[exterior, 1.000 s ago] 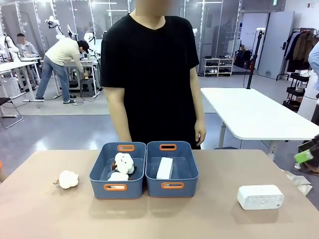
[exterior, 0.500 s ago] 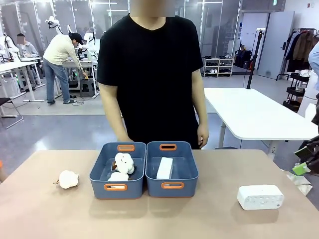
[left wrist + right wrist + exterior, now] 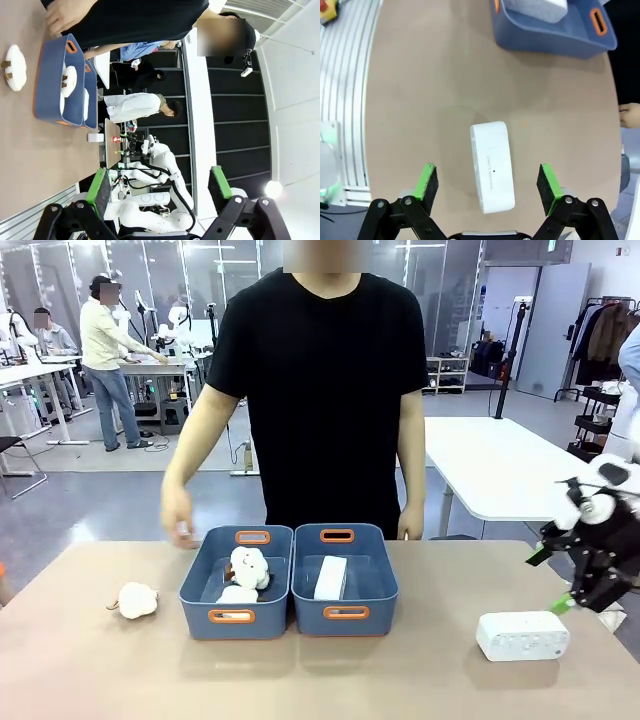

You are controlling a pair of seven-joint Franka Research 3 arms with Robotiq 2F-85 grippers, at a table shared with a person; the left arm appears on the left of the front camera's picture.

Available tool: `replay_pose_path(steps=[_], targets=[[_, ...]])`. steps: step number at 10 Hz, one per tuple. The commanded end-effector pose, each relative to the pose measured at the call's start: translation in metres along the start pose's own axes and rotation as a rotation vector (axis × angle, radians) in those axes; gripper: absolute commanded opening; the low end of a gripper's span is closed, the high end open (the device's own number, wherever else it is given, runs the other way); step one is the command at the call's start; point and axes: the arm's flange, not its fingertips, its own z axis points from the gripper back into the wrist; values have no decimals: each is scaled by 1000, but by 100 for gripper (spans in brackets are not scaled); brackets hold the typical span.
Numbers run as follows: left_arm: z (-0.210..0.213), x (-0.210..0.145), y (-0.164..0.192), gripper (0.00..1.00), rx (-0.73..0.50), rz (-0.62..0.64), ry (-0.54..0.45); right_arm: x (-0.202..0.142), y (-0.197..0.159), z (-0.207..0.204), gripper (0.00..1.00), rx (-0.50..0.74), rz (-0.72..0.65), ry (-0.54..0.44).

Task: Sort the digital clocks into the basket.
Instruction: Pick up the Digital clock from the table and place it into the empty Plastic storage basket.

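Note:
One white digital clock [image 3: 522, 635] lies on the table at the right, shown lengthwise as the clock [image 3: 492, 172] in the right wrist view. My right gripper [image 3: 552, 580] hangs open just above and beside it, and in its own view the gripper [image 3: 487, 182] has a green pad on either side of the clock without touching it. A second clock [image 3: 331, 577] lies in the right-hand blue basket [image 3: 385, 585], whose wall [image 3: 545, 37] also appears from the wrist. My left gripper [image 3: 159, 185] is open, holds nothing and is far from the bins.
The left blue bin [image 3: 195, 585] holds white cloud plush toys [image 3: 247, 567]. Another plush [image 3: 136, 599] lies on the table to its left. The person stands behind the bins with one hand [image 3: 179, 521] over the far left of the table.
My right arm has come into the front view from the right, above the clock on the table. The person's arm has swung out towards the left.

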Motion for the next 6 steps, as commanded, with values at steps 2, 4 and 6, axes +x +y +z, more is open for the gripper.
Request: replay_pose_path(steps=[2,4,6], targets=[[0,2,-1,100,-1,-19,-13,-10,-18,-55,100,10,-40,124],[0,2,-1,100,-1,-19,-13,-15,-16,-78,100,9,-41,195],[0,2,-1,100,-1,-19,-13,-21,-20,-97,100,40,-28,231]])
